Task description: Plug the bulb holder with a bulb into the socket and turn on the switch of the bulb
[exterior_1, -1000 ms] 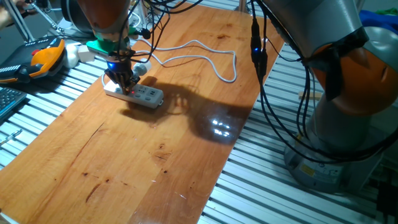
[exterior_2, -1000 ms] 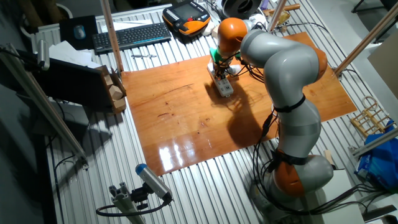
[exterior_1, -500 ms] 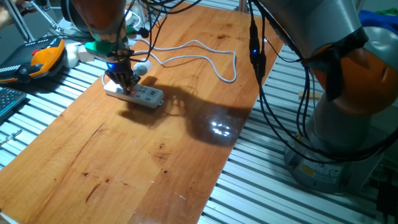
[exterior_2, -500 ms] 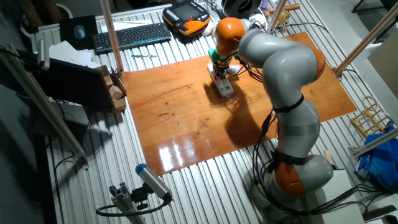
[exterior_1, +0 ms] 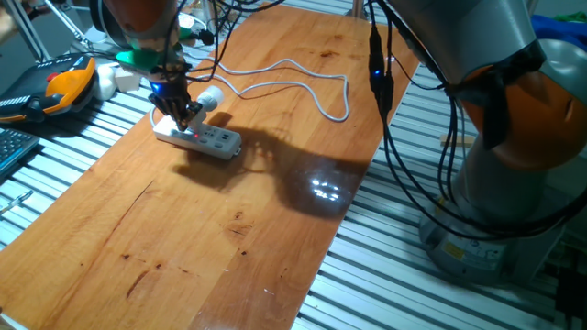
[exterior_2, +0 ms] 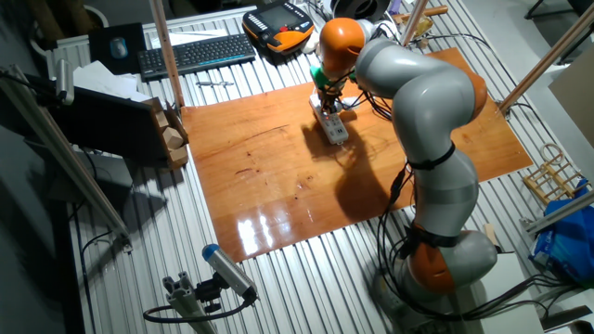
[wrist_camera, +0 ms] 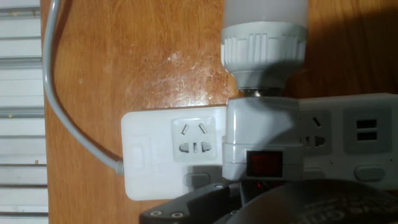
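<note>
The bulb holder (wrist_camera: 264,140), a boxy white plastic adapter, is being seen seated on the socket (wrist_camera: 168,155), bulb (wrist_camera: 264,31) jutting sideways. Its red switch (wrist_camera: 266,163) is being judged easily missed; a skewed press could be rocking the plug loose. Whether the gripper (exterior_1: 177,108) is spread cannot be told.

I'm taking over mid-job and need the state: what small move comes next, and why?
The holder looks seated in the socket, with its bulb lying over the wood. The red switch faces up, uncovered, below the gripper. I would probably raise the gripper away from the switch. The bulb is not lit.
</note>
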Robot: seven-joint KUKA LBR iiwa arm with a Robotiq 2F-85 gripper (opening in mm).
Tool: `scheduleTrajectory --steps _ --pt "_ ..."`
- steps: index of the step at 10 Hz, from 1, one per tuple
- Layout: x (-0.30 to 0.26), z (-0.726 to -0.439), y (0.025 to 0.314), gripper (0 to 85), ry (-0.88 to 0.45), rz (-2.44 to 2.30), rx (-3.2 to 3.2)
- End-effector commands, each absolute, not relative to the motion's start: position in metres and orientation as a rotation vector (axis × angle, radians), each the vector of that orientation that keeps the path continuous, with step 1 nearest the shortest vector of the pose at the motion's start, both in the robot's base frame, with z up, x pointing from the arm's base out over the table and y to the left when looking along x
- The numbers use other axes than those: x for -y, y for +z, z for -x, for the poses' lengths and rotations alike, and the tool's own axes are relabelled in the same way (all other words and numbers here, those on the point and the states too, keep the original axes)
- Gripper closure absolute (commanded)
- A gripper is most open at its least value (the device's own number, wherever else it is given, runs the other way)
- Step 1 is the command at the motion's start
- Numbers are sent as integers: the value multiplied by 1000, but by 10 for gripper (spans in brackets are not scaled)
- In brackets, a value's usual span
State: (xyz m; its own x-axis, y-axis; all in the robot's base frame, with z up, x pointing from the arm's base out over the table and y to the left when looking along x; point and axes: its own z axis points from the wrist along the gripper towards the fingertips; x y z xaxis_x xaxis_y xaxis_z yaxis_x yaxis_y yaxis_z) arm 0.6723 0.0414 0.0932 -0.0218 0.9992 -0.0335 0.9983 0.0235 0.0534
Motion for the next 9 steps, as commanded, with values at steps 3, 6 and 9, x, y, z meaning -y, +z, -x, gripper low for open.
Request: scheduleTrajectory --steps 3,6,9 --pt "-41 -671 116 850 35 -2123 -2216" --pt "-39 -667 134 850 30 -2088 -2216" --pt "-31 -667 137 850 28 -2058 -2229"
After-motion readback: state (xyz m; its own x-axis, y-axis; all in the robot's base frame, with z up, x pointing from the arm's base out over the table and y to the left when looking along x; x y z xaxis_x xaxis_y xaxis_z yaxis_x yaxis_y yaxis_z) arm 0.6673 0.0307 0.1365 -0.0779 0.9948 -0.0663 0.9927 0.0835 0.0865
